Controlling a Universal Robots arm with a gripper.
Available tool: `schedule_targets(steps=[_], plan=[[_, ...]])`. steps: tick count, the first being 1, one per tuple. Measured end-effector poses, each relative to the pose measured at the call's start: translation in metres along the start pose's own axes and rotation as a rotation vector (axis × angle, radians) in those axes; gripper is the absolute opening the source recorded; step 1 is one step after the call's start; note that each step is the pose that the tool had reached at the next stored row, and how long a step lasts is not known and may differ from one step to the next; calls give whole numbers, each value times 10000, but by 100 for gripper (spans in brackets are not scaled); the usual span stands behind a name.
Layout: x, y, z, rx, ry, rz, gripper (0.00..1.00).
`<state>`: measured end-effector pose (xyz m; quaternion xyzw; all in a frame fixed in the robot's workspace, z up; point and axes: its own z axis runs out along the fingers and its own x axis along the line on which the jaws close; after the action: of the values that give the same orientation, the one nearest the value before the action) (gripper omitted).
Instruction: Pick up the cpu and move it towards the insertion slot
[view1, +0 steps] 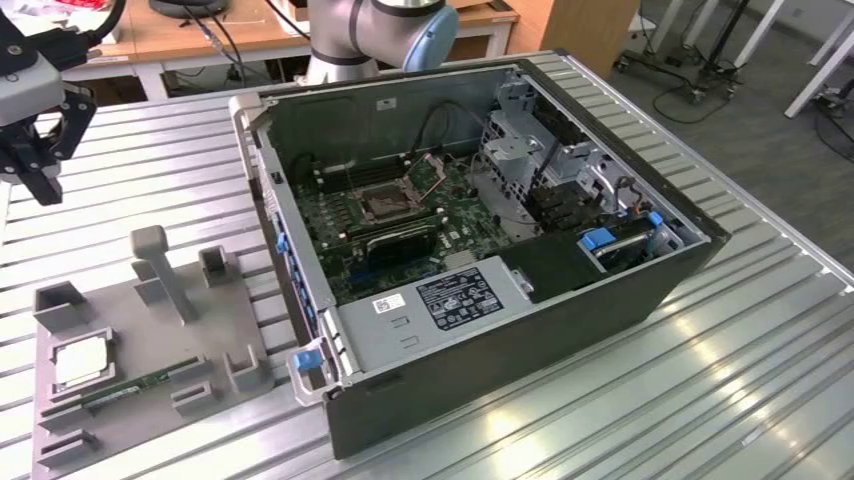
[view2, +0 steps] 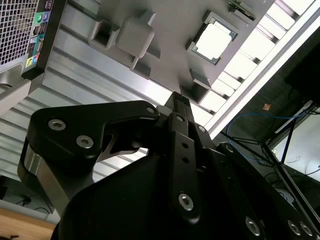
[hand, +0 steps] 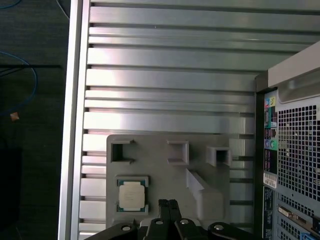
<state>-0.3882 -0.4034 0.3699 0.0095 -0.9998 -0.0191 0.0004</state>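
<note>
While my pincer (view1: 44, 195) hangs above the slatted table (view1: 747, 330) with its two fingers pressed together on nothing, the one cpu (view1: 80, 362) lies flat in a square recess of the grey tray (view1: 147, 330), near one green memory stick (view1: 127, 388). One insertion slot (view1: 384, 200) sits on the board inside the open computer case (view1: 534, 330), well apart. A white label (view1: 454, 295) there carries print too small to read.
</note>
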Motion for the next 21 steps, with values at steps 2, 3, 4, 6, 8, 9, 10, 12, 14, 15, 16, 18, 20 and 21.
schedule_targets(steps=[2,3,4,6,8,9,10,12,14,15,16,18,20,21], plan=[[11,0,0,0,0,-1,11],[17,-1,0,0,0,-1,11],[24,-1,0,0,0,-1,11],[38,-3,0,0,0,-1,11],[55,-4,0,0,0,0,11],[63,-4,0,-1,0,-1,11],[71,-5,1,0,0,-1,11],[78,-6,1,-1,-1,-2,11],[81,-5,1,0,0,-1,11],[82,-6,0,0,0,-1,11],[83,-7,1,0,0,1,11],[82,-13,0,0,0,-1,11],[82,-20,0,-1,-1,-1,11],[82,-24,0,-1,0,-1,11]])
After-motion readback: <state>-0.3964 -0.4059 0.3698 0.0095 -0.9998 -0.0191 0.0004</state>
